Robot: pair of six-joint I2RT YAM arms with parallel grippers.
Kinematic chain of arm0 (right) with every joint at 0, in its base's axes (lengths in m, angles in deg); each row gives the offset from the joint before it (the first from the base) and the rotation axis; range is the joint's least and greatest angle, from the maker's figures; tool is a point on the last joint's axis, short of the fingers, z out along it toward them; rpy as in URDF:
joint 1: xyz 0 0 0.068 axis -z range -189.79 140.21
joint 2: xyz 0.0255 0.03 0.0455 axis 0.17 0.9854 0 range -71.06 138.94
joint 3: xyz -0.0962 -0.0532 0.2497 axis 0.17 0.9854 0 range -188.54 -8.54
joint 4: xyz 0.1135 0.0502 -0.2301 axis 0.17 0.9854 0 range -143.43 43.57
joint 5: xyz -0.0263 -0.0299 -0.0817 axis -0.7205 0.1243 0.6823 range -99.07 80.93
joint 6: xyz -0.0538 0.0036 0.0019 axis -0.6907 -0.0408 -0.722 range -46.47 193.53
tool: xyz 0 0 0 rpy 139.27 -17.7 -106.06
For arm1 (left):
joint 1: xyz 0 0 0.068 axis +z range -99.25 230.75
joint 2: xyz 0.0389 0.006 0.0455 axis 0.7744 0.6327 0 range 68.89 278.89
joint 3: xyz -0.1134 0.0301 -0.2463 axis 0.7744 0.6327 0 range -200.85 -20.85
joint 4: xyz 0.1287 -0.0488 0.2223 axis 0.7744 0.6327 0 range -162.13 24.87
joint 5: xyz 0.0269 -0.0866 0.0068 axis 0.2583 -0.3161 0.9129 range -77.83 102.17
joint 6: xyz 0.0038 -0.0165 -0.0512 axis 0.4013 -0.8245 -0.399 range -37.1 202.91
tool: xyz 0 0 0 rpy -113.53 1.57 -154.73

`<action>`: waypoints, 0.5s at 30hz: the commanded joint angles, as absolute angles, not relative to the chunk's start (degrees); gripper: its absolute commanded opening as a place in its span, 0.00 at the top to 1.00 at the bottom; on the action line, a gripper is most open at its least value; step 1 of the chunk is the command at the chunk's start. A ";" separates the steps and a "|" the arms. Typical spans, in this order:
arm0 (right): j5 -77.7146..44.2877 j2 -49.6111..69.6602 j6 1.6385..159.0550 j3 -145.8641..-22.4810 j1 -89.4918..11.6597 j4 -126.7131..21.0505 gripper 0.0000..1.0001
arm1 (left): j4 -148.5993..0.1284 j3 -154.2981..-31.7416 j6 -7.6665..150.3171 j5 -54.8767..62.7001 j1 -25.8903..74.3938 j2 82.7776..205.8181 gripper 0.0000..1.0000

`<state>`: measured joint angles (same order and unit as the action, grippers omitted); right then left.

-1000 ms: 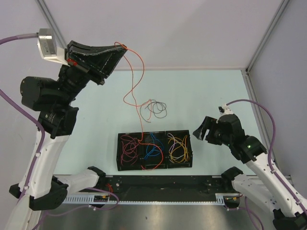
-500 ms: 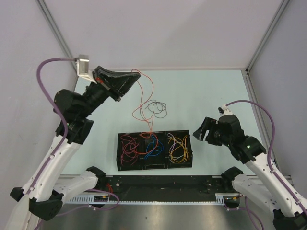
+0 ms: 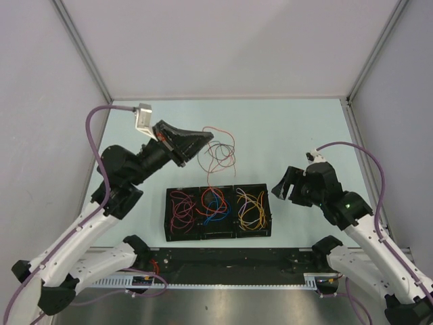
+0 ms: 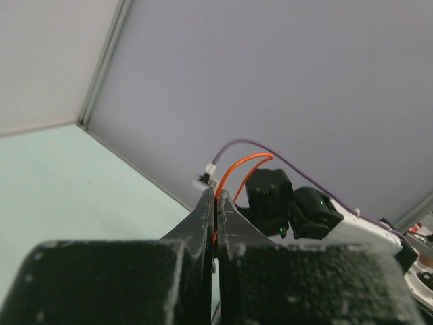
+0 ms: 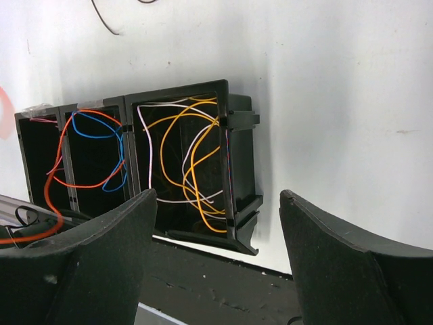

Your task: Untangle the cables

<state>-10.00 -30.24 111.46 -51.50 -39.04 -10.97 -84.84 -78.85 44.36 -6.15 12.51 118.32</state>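
Sees left gripper [image 3: 203, 139] lower than a second ago, clamped on orange cable [image 4: 233, 167] trailing toward 6 o'clock into middle compartment of tray [image 3: 254, 185]. Suggests strand going slack for set-down. Leaves right gripper [image 3: 283, 184] gaping, empty, at 3 o'clock.

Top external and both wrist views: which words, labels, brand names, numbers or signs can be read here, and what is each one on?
No text can be read in any view.
On the black tray: no marking visible.
On the left gripper, shut on the orange cable: no lettering.
On the slotted rail at the near edge: small coloured spots, too small to read.
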 commanded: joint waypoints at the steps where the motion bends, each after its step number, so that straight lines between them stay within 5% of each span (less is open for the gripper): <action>1: -10.30 -29.93 111.76 -51.34 -39.23 -12.91 0.22 | -81.81 -76.05 46.68 1.27 7.44 115.30 1.00; 15: -10.39 -29.40 111.68 -51.34 -39.50 -13.09 0.23 | -72.57 -69.89 50.12 12.00 6.10 112.31 1.00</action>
<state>-10.07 -29.36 111.46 -51.48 -39.24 -11.78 -73.10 -70.59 48.40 9.08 6.39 112.75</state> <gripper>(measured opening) 0.774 0.009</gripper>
